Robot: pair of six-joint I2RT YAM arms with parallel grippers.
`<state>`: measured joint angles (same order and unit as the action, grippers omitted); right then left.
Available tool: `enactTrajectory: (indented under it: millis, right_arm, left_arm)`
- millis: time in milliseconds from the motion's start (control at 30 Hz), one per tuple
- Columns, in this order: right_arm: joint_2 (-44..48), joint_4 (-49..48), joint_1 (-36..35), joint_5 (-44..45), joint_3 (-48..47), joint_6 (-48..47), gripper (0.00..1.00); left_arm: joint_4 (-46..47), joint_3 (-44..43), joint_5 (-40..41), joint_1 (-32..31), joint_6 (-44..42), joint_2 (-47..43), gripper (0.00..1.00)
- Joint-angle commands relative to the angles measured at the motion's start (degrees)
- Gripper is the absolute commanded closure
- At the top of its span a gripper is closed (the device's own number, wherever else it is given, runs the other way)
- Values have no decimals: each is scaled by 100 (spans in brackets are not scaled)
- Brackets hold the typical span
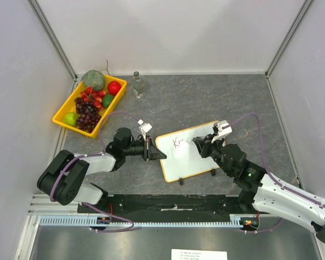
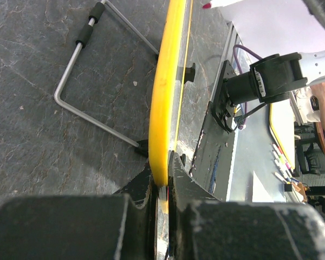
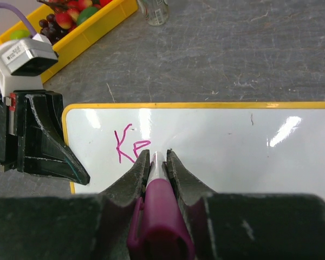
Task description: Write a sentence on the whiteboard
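The left end effector point(image 1: 149, 148) clamps the yellow-framed white rectangular whiteboard point(image 1: 184, 162) by its edge; the right end effector point(image 3: 158, 156) grips a magenta plastic marker point(image 3: 161, 216), its tip beside pink letters point(image 3: 131, 146).

Whiteboard point(image 3: 233, 151): two handwritten magenta letters point(image 3: 131, 145) stand near its left end in the right wrist view. They read "Ke", and the same mark shows smaller in the top view. White sheet point(image 1: 199, 254) at the bottom edge of the top view carries three lines of print, too small to read. White box point(image 3: 23, 54) on the other arm's wrist shows faint lettering, also illegible.
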<state>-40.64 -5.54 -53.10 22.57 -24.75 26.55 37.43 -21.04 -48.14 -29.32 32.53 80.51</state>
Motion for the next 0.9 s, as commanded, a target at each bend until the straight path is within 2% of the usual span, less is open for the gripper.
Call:
enactTrajectory:
  millis: [0,400,867]
  right_arm:
    - [109,-52,28,230,-372,-158,100]
    - [-339,-290,89,28,-258,-106,100]
    - [-330,-88,230,397,-82,-88,100]
  left_arm:
    - [-509,56,560,-4,-669,114,98]
    - [-509,56,560,-21,-669,123,98]
    - [-500,56,551,-3,-669,114,98]
